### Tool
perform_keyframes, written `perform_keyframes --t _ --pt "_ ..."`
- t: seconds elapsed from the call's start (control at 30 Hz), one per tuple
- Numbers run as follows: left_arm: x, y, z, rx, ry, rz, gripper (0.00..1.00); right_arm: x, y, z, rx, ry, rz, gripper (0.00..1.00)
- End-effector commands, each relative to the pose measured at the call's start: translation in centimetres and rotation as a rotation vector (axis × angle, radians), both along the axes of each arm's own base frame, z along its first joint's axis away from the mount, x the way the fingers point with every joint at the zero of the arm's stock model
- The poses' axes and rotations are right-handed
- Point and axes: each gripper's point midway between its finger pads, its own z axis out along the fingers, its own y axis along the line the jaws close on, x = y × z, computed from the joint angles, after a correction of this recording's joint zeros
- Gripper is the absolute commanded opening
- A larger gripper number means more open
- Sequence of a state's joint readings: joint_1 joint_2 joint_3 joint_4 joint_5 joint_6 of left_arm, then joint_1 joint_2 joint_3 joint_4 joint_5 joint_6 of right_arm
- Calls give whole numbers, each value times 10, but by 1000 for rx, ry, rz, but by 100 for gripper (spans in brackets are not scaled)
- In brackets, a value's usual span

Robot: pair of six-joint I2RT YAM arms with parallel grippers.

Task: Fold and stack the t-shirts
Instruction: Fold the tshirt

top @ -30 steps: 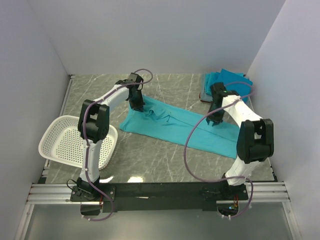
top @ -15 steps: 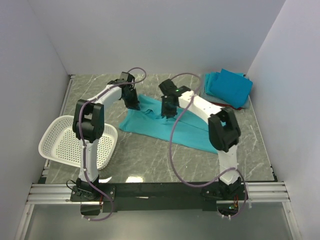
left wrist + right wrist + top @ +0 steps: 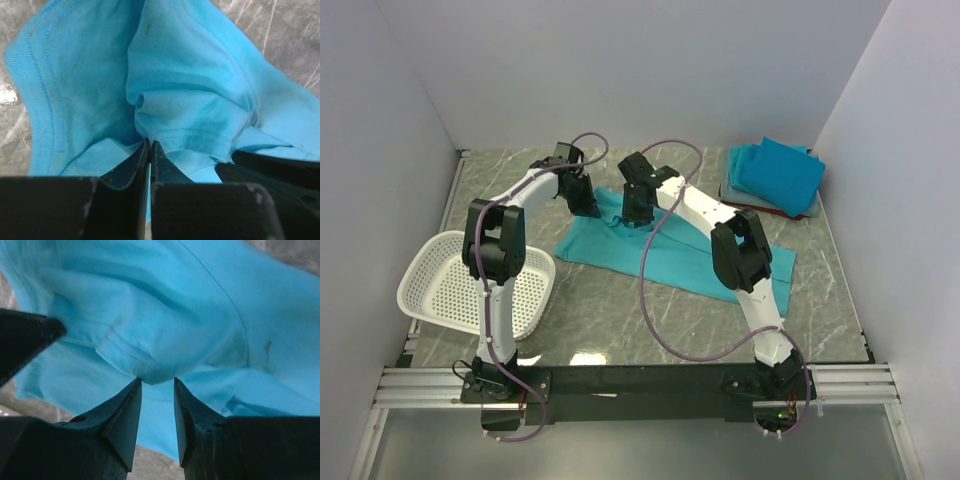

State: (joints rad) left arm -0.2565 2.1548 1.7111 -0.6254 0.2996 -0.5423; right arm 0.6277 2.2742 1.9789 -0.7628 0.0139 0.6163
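A white perforated basket (image 3: 455, 285) (oval, plastic) sits on the grey marbled desk (image 3: 620, 320), well apart from the left fingers (image 3: 131, 167), to their left.

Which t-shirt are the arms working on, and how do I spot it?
Look at the middle of the grey marble table. A long teal t-shirt lies there, running diagonally toward the right. Unlike the folded stack in the far right corner, it lies alone, stretched out.
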Motion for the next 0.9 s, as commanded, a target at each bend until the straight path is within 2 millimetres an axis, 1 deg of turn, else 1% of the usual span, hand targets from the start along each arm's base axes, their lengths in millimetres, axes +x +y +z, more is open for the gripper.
perform_keyframes --t 0.0,0.13,0.2,0.33,0.43,0.47,0.5,0.53,0.57,0.6,0.63,0.67,0.7,0.77,0.83,0.87 --pt "9 -8 32 -52 -77 -24 7 9 5 -1 2 -5 -21 40" --pt "9 -10 31 -63 -71 -27 7 4 5 -10 -27 2 -18 40" --pt "10 -11 30 -67 -67 -28 7 3 1 -18 -56 14 -31 40" --pt "10 -12 30 -72 -68 -29 7 2 -7 -24 -113 24 -37 40" --pt "10 -12 29 -72 -64 -31 9 0 -8 -27 -111 34 -25 34" --pt "10 -12 30 -70 -66 -31 10 -1 -7 -28 -110 39 -22 29" --pt "10 -10 30 -67 -67 -28 15 -2 -7 -28 -111 42 -17 26" --pt "10 -9 30 -63 -67 -27 19 -3 -8 -26 -111 46 -15 18" --pt "11 -8 34 -54 -77 -21 24 -2 -9 -22 -113 38 -14 14" --pt "11 -6 35 -48 -79 -17 32 -3 -8 -18 -112 33 -13 11" --pt "11 -5 36 -43 -82 -14 34 -3 -11 -16 -118 30 -15 8" --pt "12 -4 42 -42 -95 -11 37 -1 -14 -7 -118 11 -20 7" --pt "12 -2 43 -34 -101 -6 40 -2 -15 -4 -121 6 -19 7" --pt "12 -2 47 -35 -109 -4 41 -3 -18 6 -126 -4 -17 7" --pt "12 -4 49 -43 -111 -6 41 -7 -22 9 -135 2 -19 7" --pt "12 -4 48 -44 -109 -4 41 -7 -23 16 -128 -7 -19 7"
